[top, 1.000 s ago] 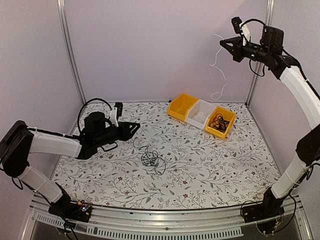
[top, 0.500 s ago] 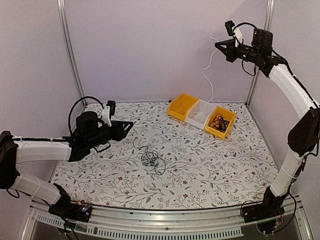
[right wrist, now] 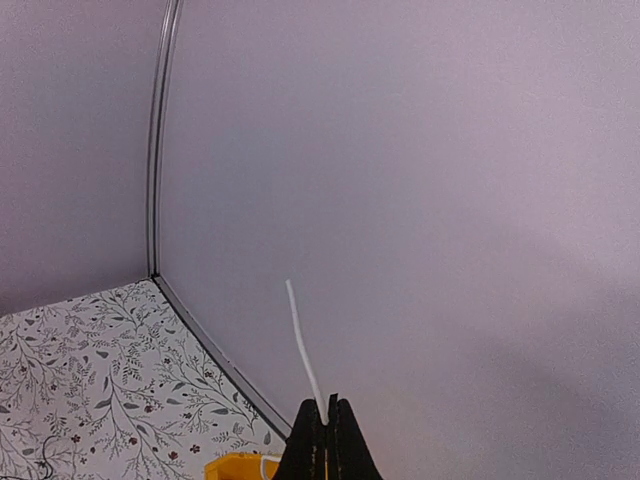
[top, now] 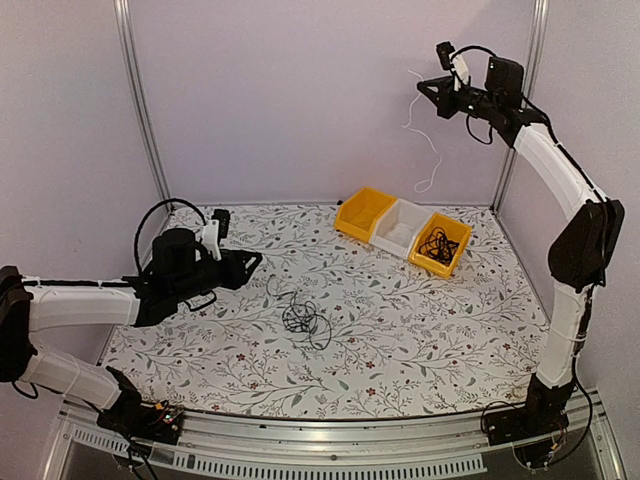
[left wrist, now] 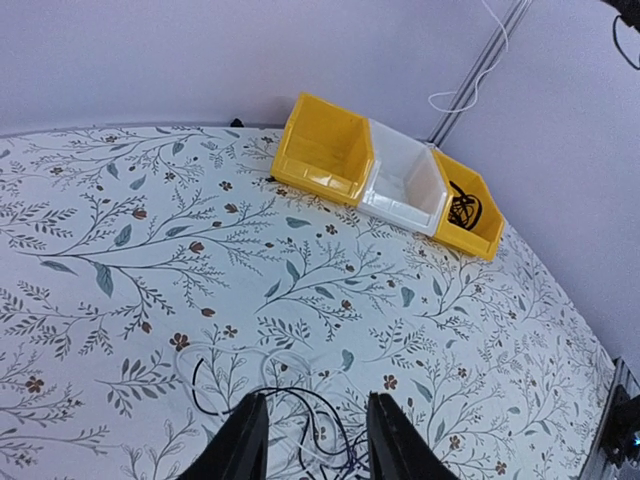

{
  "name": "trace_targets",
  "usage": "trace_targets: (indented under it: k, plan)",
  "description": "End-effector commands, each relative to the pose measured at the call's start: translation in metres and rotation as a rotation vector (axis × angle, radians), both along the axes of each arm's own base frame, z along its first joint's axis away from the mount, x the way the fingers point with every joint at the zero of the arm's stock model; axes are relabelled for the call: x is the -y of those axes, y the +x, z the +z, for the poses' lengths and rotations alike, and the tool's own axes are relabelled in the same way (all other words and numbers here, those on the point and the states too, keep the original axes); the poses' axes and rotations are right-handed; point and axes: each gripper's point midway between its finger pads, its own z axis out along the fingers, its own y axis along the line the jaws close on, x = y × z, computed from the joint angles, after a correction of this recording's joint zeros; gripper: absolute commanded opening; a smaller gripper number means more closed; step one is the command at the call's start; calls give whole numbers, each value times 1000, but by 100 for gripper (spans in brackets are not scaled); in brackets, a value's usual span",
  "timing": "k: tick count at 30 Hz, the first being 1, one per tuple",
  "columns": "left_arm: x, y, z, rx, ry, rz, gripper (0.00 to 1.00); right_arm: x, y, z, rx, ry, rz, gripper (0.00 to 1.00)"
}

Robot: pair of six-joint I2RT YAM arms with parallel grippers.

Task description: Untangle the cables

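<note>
From above, the right gripper, pinching the white cable, has swung further left, high over the bin row. The strand dangles clear, so it looks separated. The black tangle lies unmoved, near-left of the bins. Left wrist: the left gripper is spread and has eased back. Right wrist: the fingers are pressed on the strand.

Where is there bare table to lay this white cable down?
Widest bare patch: the table's front right, between the black clump and its right edge. Also clear: the strip behind the clump, between the left pincer and the bins. Crowded: the centre clump and the right yellow bin, which holds a black tangle.
</note>
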Motion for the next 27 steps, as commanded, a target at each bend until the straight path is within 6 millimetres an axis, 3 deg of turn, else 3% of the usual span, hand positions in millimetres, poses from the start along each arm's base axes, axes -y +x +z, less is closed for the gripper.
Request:
trace_targets:
  k: [1,10,18,27]
  plan:
    - [-1,-1,-2,9,33,3,33,5,22,-25,-31,-19,-36,0]
    - [0,2,-3,10,46,2,33,19,34,-89,-148,-56,-55,0]
    - [0,-1,-8,-7,47,-5,33,19,46,-179,-304,-113,-64,0]
    - [-4,-5,-10,-16,38,3,33,21,55,-302,-568,-225,-66,0]
